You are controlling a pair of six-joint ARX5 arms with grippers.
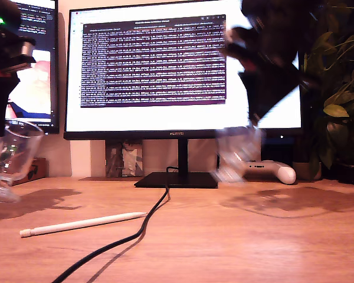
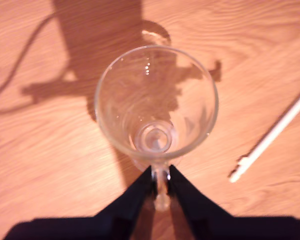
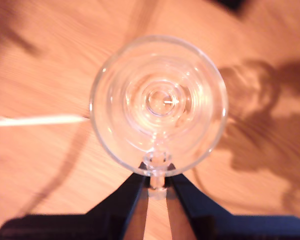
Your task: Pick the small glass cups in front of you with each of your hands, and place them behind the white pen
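Observation:
Two clear glass cups are held by their handles above the wooden desk. At the exterior view's left, my first gripper (image 2: pixel 160 172) is shut on the handle of one cup (image 1: pixel 15 150) (image 2: pixel 157 100), which tilts a little. At the exterior view's right, my second gripper (image 1: pixel 256 118) (image 3: pixel 157 175) is shut on the handle of the other cup (image 1: pixel 239 153) (image 3: pixel 159 102), blurred in front of the monitor. The white pen (image 1: pixel 82 224) (image 2: pixel 275 132) (image 3: pixel 40 120) lies flat on the desk, nearer the camera than both cups.
A black cable (image 1: pixel 135 230) runs from the monitor stand (image 1: pixel 177 180) toward the front, crossing by the pen's tip. A large monitor (image 1: pixel 159 71) stands behind. A white controller (image 1: pixel 271 171) lies at the back right of the exterior view, beside a plant (image 1: pixel 342 88).

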